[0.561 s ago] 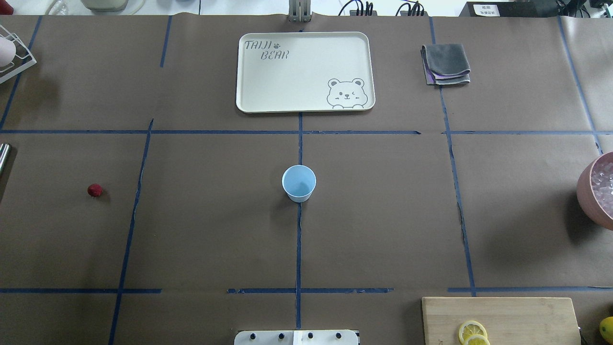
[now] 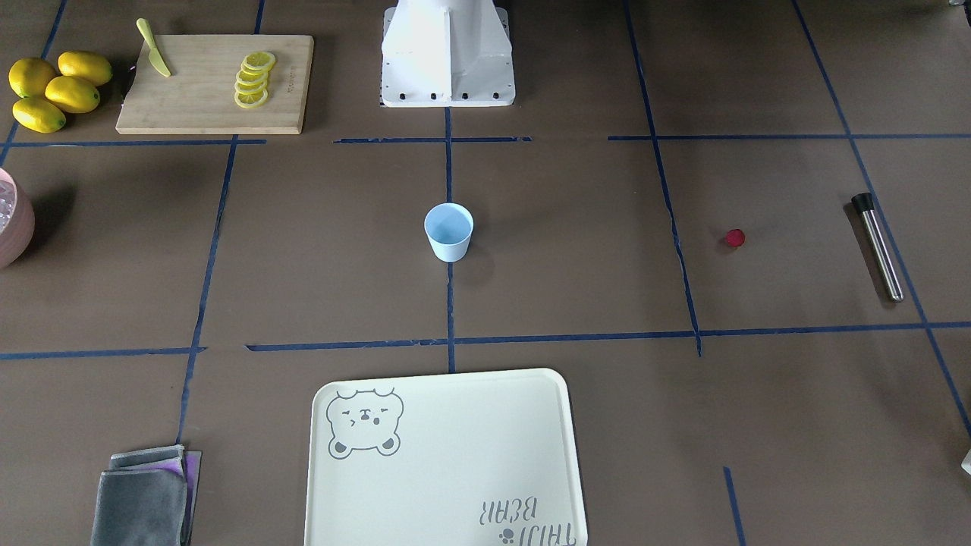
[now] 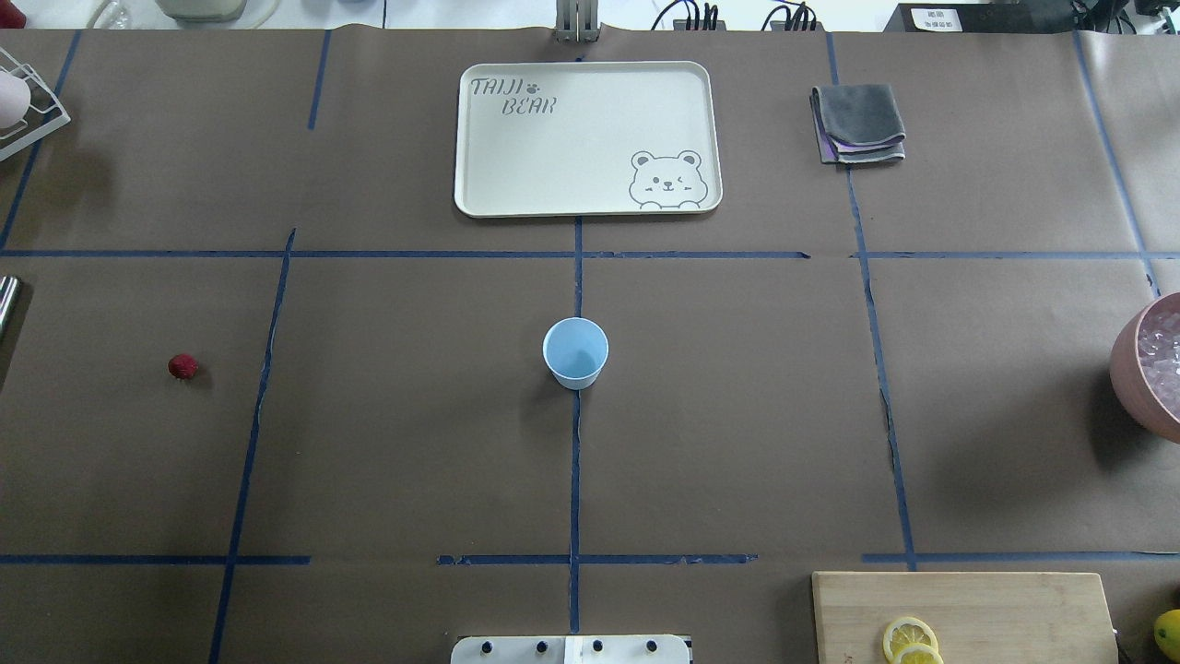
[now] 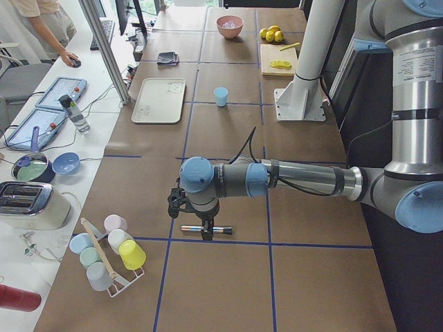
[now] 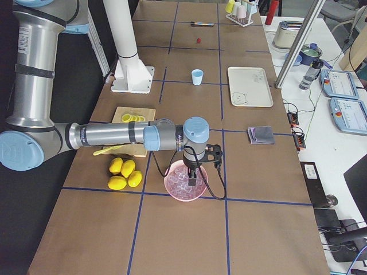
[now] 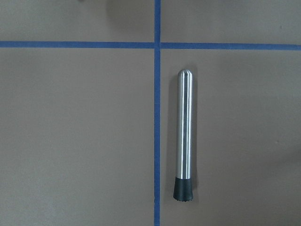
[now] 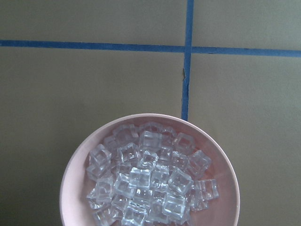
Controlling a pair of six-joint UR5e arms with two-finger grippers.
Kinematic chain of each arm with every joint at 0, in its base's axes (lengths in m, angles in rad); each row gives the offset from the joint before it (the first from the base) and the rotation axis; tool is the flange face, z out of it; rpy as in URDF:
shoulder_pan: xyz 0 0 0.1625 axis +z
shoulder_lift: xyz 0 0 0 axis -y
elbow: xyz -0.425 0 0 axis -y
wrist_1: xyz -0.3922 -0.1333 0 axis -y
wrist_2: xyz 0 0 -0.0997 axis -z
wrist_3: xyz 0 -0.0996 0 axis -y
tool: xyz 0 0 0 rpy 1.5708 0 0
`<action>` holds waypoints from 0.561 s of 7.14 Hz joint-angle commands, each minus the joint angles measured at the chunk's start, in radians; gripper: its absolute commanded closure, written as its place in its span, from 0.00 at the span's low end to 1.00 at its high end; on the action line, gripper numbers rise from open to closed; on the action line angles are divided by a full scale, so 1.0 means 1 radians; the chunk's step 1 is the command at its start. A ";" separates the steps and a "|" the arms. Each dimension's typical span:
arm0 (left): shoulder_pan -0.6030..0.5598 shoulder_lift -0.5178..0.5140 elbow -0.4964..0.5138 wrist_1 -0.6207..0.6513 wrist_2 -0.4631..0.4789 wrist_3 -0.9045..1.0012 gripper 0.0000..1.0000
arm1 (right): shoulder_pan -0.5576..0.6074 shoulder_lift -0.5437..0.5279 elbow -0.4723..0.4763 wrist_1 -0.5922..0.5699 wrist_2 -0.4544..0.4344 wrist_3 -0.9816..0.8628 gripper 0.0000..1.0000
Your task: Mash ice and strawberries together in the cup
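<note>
The pale blue cup (image 3: 575, 352) stands upright and empty at the table's middle, also in the front view (image 2: 448, 231). One red strawberry (image 3: 182, 366) lies on the table far to its left. The ice (image 7: 150, 183) fills a pink bowl (image 7: 70, 179) at the right edge (image 3: 1129, 369). My right gripper (image 5: 192, 177) hangs just over that ice. My left gripper (image 4: 205, 232) hangs over a steel muddler (image 6: 184, 136) lying on the table. Both grippers show only in the side views, so I cannot tell whether they are open or shut.
A cream bear tray (image 3: 586, 138) and a folded grey cloth (image 3: 859, 123) lie at the far side. A cutting board (image 2: 216, 82) holds lemon slices and a knife, with whole lemons (image 2: 53, 89) beside it. A cup rack (image 4: 107, 252) stands near the left arm.
</note>
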 commanded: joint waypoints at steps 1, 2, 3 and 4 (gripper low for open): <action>0.003 0.013 0.003 -0.016 -0.007 -0.004 0.00 | -0.001 -0.007 0.000 0.006 0.003 0.000 0.00; 0.001 0.027 -0.009 -0.016 -0.009 0.001 0.00 | -0.001 -0.009 0.000 0.006 0.012 0.004 0.00; 0.001 0.042 -0.026 -0.016 -0.009 0.003 0.00 | -0.004 -0.023 0.007 0.012 0.021 0.003 0.00; 0.001 0.043 -0.026 -0.017 -0.039 0.003 0.00 | -0.045 -0.032 0.012 0.038 0.052 0.012 0.00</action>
